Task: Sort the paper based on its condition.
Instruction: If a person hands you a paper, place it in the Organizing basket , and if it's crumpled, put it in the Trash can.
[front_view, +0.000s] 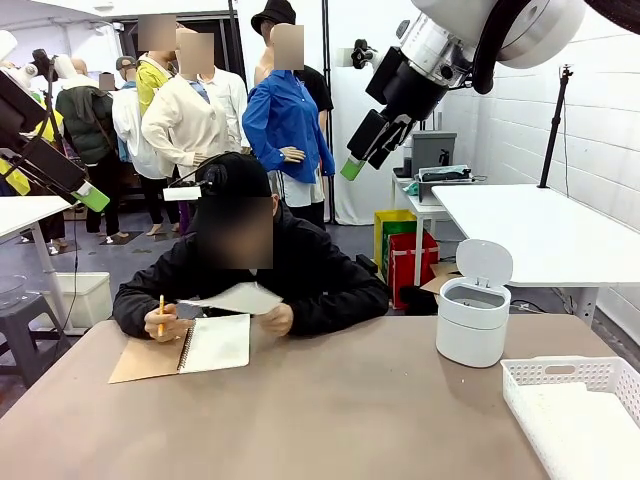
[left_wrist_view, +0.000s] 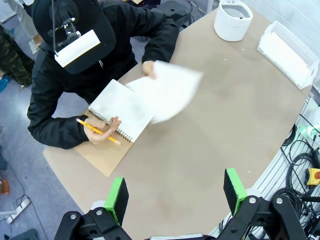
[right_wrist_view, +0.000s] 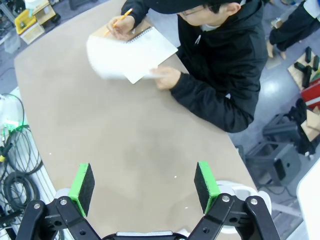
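Brown table (front_view: 330, 400): person's hand (left_wrist_view: 148, 68) lifts a blurry, maybe single, thin white paper sheet (left_wrist_view: 167, 95). The left claw (left_wrist_view: 176, 195) and right claw (right_wrist_view: 144, 181) hang wide open.

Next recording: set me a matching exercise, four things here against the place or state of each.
Things: 1 loose sheet; 2 pencil; 3 white bin; 4 white basket.
States: A lid raised; B nearest the robot, on its right; C held up over the notebook; D gripped in the person's hand.
Pairs: 1-C; 2-D; 3-A; 4-B.
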